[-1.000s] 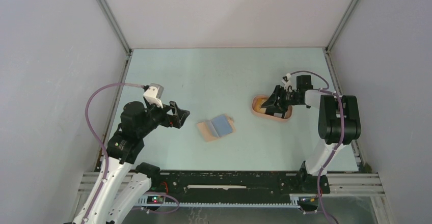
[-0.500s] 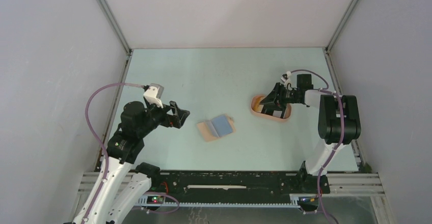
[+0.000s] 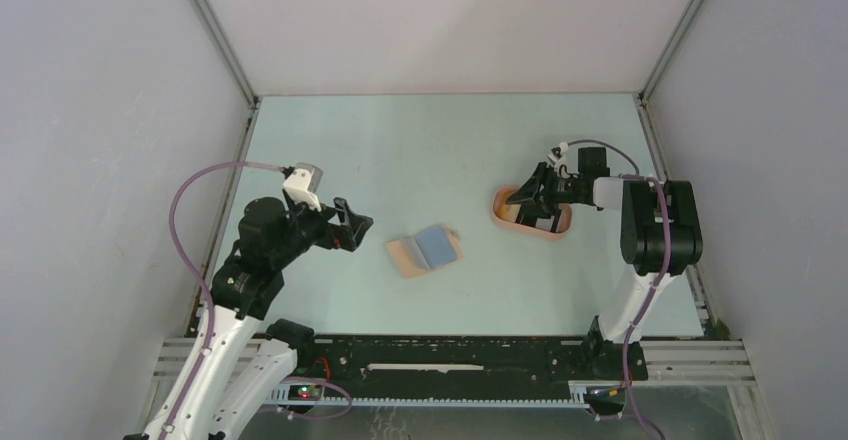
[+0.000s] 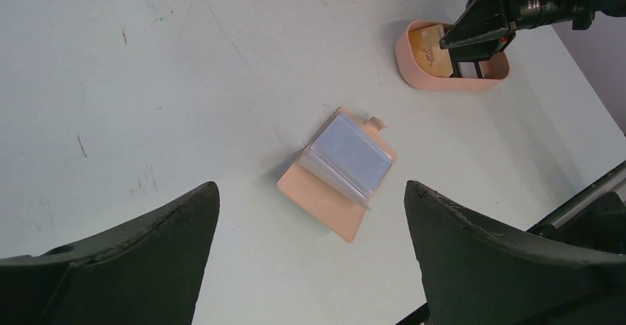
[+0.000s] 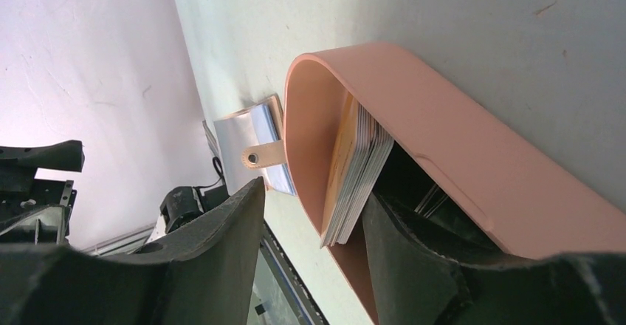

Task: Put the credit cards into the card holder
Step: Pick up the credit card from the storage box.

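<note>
The right gripper (image 3: pixel 530 206) has its jaws apart. One finger is above the peach tray's opening and the other inside, with the stack of credit cards (image 5: pixel 358 170) on edge between them. I'd bring the upper finger down inside the wall, then pinch a single card. The left gripper (image 3: pixel 352 228) gapes wide, and the card holder (image 4: pixel 328 205) lies open just ahead of its jaws.

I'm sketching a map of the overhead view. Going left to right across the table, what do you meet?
left gripper → card holder → peach tray → right arm's dark upright link
</note>
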{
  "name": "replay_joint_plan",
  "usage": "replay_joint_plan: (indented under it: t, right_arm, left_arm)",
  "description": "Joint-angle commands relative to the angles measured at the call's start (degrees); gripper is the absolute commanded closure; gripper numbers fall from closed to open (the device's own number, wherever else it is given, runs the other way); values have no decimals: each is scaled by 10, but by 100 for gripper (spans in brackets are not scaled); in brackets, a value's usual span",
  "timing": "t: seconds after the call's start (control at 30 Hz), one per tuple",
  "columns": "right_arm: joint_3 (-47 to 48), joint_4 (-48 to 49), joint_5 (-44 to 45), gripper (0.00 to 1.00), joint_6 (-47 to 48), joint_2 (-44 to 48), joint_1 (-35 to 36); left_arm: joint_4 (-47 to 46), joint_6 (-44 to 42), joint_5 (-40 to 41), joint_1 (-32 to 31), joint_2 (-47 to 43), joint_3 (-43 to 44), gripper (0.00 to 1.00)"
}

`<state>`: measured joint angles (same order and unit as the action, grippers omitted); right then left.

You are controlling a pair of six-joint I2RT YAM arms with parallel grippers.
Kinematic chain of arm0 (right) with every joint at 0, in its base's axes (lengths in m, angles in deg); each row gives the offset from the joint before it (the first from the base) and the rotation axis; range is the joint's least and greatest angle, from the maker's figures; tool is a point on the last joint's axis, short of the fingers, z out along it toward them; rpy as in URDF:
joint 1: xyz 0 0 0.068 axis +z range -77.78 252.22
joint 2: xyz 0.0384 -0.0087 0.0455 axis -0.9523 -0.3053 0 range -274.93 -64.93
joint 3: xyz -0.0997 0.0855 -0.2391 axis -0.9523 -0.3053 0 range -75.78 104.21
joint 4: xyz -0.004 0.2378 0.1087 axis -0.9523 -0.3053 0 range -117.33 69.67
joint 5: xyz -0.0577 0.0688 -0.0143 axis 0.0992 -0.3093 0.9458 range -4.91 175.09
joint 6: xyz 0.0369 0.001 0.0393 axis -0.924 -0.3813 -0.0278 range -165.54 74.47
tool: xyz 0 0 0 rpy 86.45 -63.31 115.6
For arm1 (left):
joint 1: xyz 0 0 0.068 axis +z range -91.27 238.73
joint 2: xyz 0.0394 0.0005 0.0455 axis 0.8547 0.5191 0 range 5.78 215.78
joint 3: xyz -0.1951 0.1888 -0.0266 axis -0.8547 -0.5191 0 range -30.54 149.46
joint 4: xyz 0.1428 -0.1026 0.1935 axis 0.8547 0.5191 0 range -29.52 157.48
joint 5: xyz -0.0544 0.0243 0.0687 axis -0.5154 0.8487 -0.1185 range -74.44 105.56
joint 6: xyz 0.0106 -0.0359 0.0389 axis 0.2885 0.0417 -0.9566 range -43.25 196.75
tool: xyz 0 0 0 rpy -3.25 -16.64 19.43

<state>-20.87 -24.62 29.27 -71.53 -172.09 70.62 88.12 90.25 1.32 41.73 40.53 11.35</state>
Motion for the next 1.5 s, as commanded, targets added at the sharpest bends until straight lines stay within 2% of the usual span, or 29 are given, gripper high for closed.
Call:
replay_joint_plan:
  t: [0.0, 0.4, 0.93, 1.47]
  right_arm:
    - [25, 22, 8, 40, -19, -17, 11]
    - [26, 22, 26, 43, -23, -10, -2]
    - [25, 16, -9, 46, -25, 8, -38]
    - [25, 1, -8, 68, -16, 6, -58]
  left_arm:
    - [-11, -6, -4, 6, 1, -8, 0]
    - [-10, -7, -3, 8, 4, -8, 0]
    - [-10, -6, -4, 8, 2, -8, 0]
    - [-10, -7, -4, 9, 3, -8, 0]
